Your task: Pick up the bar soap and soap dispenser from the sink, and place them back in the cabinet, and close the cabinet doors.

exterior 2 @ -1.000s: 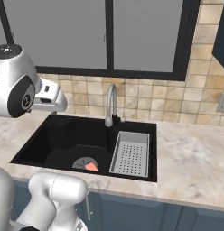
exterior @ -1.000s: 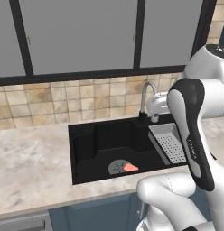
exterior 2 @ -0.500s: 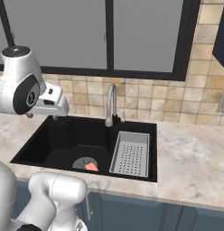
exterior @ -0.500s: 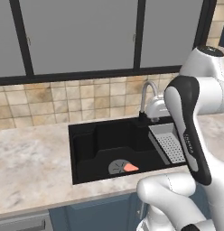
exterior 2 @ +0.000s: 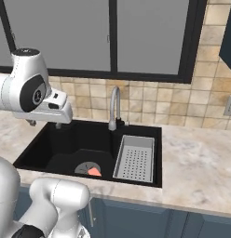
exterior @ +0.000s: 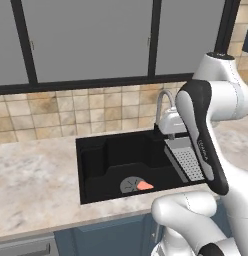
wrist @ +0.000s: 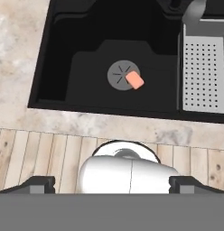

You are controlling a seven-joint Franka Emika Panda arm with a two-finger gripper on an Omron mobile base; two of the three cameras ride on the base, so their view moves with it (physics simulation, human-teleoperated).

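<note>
The salmon bar soap [exterior: 144, 185] [exterior 2: 94, 171] [wrist: 135, 81] lies flat on the floor of the black sink [exterior: 91, 165] [exterior 2: 38, 144] [wrist: 55, 45], overlapping the edge of the round grey drain [wrist: 121, 74]. High above the basin's front part hangs my gripper [exterior: 168, 136] [exterior 2: 44, 124] [wrist: 117, 185], open wide and pointing down, with nothing between its fingertips [wrist: 39, 184]. The soap dispenser is out of view. A dark blue panel [exterior 2: 227, 39] at the upper right edge belongs to the cabinet; whether it is a door I cannot tell.
A grey perforated tray [exterior: 188, 162] [exterior 2: 134, 158] [wrist: 204, 74] fills the sink's right side, below the curved silver faucet [exterior: 166, 97] [exterior 2: 114, 107]. Marble counter [exterior: 36, 180] [exterior 2: 196, 162] lies on both sides. Grey black-framed window panes [exterior: 91, 40] stand behind.
The arm's upper joints have swung lower and the hand has sunk slightly over the sink. The jaws stay open; the bar soap has not moved.
</note>
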